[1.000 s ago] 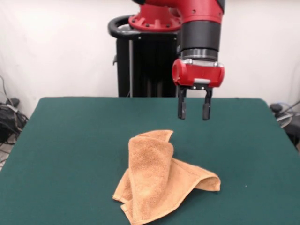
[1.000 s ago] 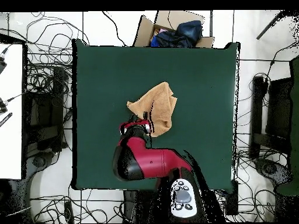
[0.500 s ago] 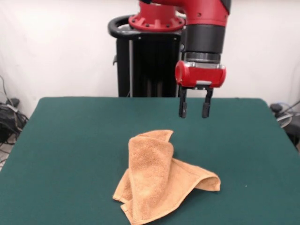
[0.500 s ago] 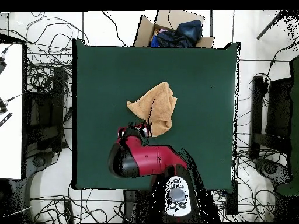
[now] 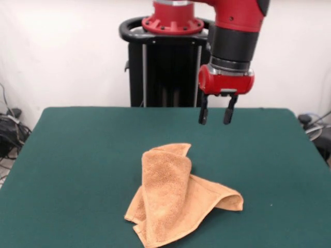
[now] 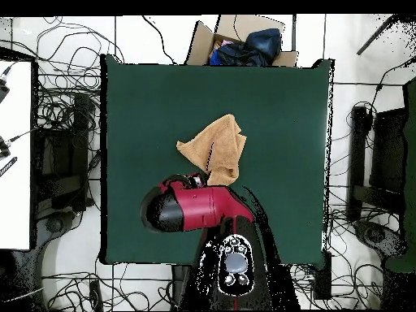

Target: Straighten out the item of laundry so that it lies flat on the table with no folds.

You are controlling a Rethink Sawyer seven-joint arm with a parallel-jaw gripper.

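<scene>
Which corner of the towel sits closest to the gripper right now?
The raised top corner of the towel, at the far end of the folded heap, lies nearest the open gripper; the right-hand and bottom corners lie farther away.

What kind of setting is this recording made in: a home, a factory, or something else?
Most likely a robotics lab. A red arm on a black pedestal stands at a green felt-topped table bearing only a crumpled towel, and loose cables sprawl over the floor all around, beside a cardboard box of cloth.
</scene>
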